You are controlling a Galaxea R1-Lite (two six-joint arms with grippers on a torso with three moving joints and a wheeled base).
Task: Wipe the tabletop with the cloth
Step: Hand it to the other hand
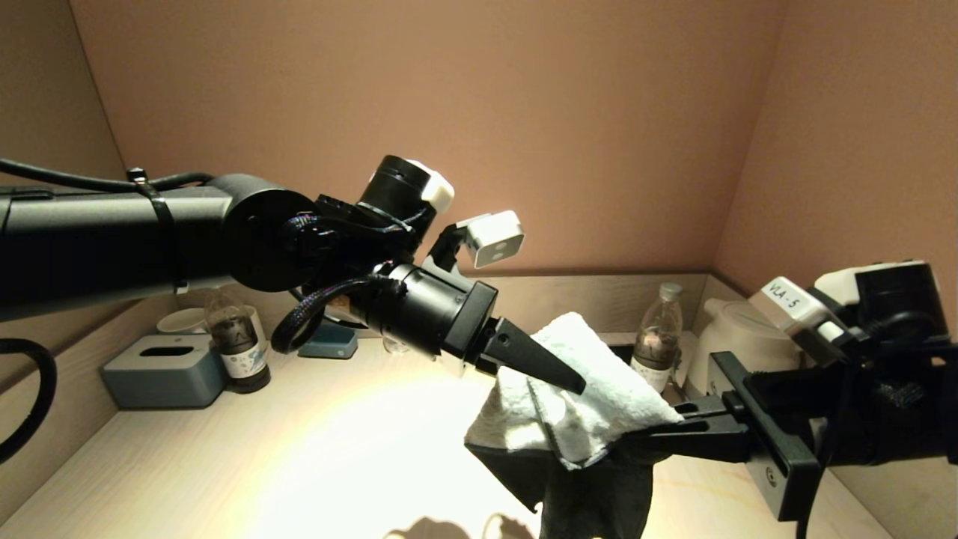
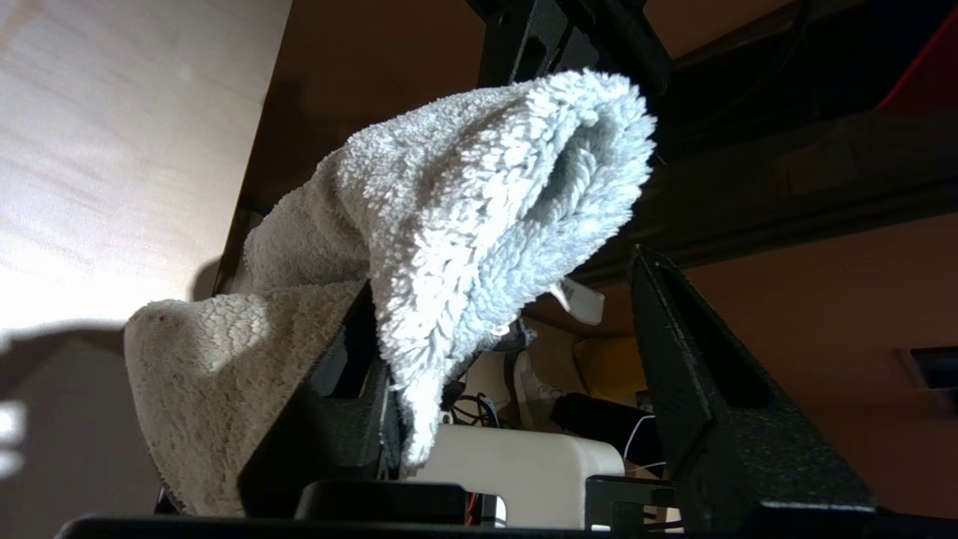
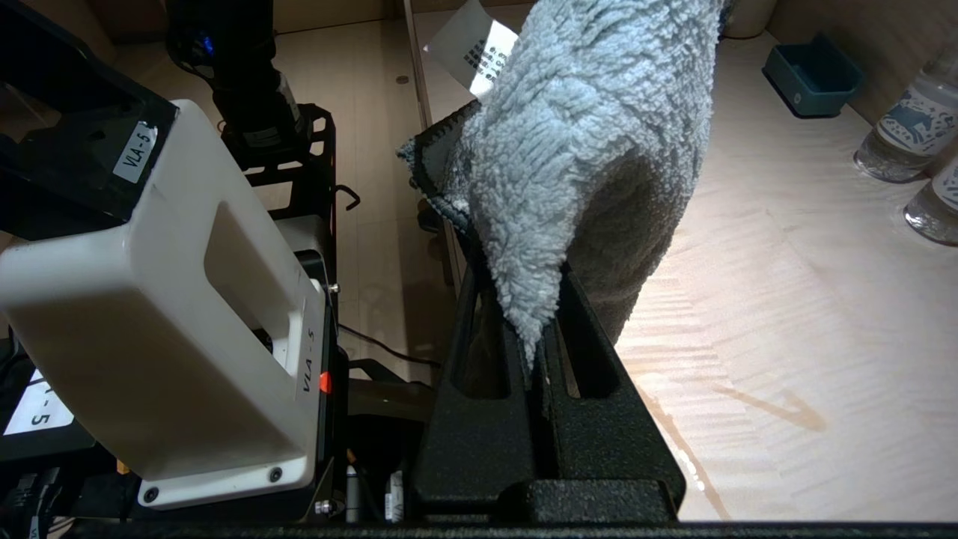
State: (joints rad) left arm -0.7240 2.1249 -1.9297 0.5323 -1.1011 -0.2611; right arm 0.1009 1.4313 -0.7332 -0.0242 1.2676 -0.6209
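Behind cloth (image 1: 576,389): bottles (image 1: 657,346), tissue box (image 1: 161,378), kettle (image 1: 737,346) at tabletop (image 1: 299,464) rear.

Dim warm light, glare on the tabletop (image 1: 359,449).

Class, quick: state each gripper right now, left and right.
Left gripper: open, cloth draped over one finger.
Right gripper: closed on the cloth.

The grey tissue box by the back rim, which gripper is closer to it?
Left. The left gripper, open beside the cloth, hangs mid-table, nearer the tissue box. The right gripper, shut on the cloth, is farther toward the right side.
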